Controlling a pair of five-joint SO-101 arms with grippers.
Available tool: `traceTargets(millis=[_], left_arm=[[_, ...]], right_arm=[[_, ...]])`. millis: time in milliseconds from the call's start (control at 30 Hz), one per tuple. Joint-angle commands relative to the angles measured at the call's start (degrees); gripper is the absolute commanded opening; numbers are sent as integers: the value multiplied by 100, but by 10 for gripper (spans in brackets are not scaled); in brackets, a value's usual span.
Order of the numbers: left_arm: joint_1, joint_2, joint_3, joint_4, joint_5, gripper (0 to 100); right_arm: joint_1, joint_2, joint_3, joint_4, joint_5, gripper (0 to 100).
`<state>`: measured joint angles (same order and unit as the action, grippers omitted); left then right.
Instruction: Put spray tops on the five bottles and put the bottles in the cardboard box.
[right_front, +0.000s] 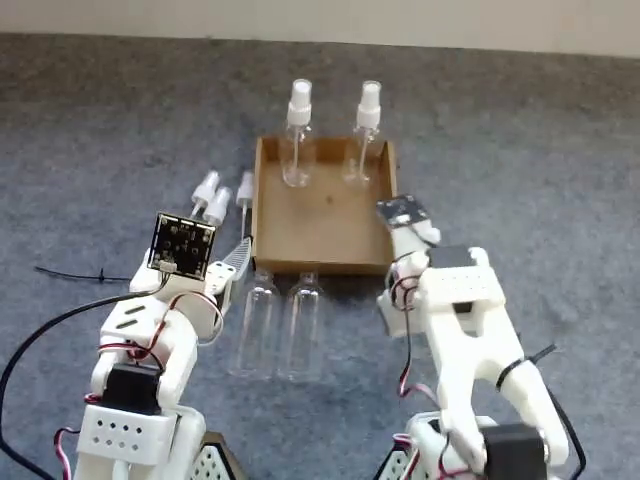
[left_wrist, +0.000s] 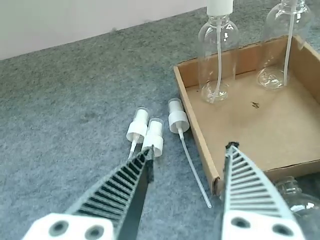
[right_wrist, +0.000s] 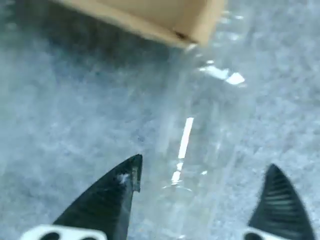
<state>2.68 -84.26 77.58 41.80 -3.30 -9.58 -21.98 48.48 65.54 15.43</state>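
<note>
Two clear bottles with white spray tops stand at the far side of the cardboard box. Two more clear bottles lie topless on the carpet in front of the box. Three loose spray tops lie left of the box. My left gripper hangs open just above and in front of them, empty. My right gripper is open, its fingers either side of another clear bottle lying by the box's front right corner.
Grey carpet covers the whole table, with free room left of the spray tops and right of the box. A black cable lies at the left. The box's near wall is close to the longest spray tube.
</note>
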Motion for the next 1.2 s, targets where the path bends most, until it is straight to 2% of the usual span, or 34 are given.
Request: traceTargets(millis=[0,367,533,633,800,867,1000,1067,1167], left_arm=[[-84,-57,-40,-114,-26,213],[-66,-57,48,-132,-26,213],[-84,-57,31,-132,-26,213],[-75,-57,40,-132,-26,213],[-75,-57,40,-132,-26,213],[-84,-57,40,-132,-26,213],[-84,-57,40,-132,-26,213],[-84,-57,40,-132,-26,213],[-84,-57,31,-123,-26,213]], right_arm=[[980,725,-57,-505,316,156],[3231,1244,-602,-497,1767,135],[3820,1253,-611,-514,2497,139],[3837,1218,-611,-488,2505,173],[3793,1174,-734,-127,2497,341],[3591,1218,-1130,215,2497,378],[3090,1244,-2009,866,2251,381],[2791,1253,-2404,989,1925,380],[2387,1262,-2844,1015,1837,379]])
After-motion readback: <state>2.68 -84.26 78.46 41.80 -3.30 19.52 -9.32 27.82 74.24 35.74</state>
